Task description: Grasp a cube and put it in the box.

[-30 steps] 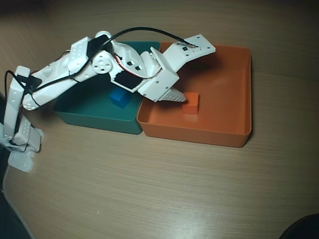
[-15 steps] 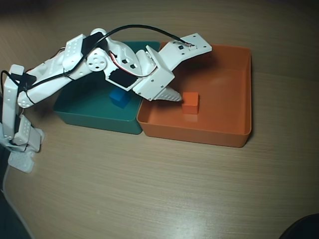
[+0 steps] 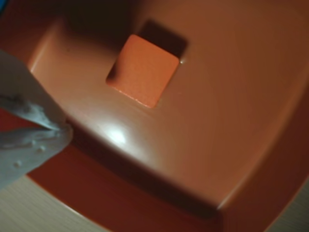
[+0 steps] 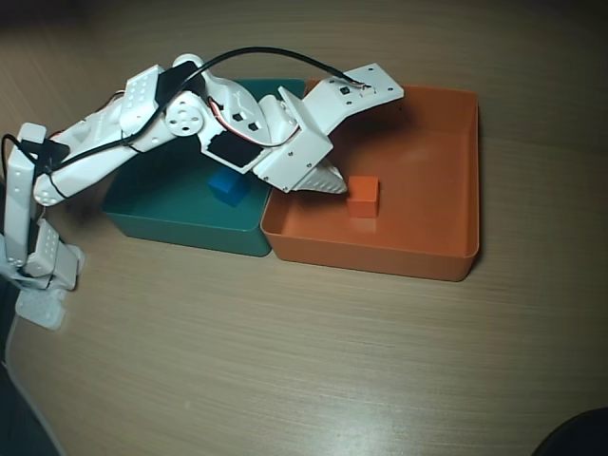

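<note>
Orange on orange: the small matte orange cube (image 4: 363, 196) sits flat on the floor of the shallow square orange plastic tray (image 4: 446, 261), toward its left half, and the white fingers (image 4: 334, 184) are close beside it on the left. A second ago they were right against it. The cube was already in the tray. Fingers look drawn together, gripping nothing. In the wrist view the cube (image 3: 143, 70) shows a plain, unmarked top face, level, clear of the tray walls.

Orange cube (image 4: 362, 196) inside orange box (image 4: 446, 261)
</note>
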`<action>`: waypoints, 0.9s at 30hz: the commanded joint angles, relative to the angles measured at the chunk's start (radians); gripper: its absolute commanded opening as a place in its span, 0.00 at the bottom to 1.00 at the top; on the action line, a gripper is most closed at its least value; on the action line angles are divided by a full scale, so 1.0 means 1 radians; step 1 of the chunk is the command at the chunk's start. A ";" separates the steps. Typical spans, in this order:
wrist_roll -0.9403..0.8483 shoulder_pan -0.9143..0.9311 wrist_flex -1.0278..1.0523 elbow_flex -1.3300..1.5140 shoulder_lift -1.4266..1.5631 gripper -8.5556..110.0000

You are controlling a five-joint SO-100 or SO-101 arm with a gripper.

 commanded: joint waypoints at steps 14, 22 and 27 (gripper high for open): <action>-0.006 0.092 -0.012 0.235 0.474 0.02; -0.008 0.288 0.002 0.661 0.833 0.02; -0.009 0.425 -0.011 0.979 1.055 0.02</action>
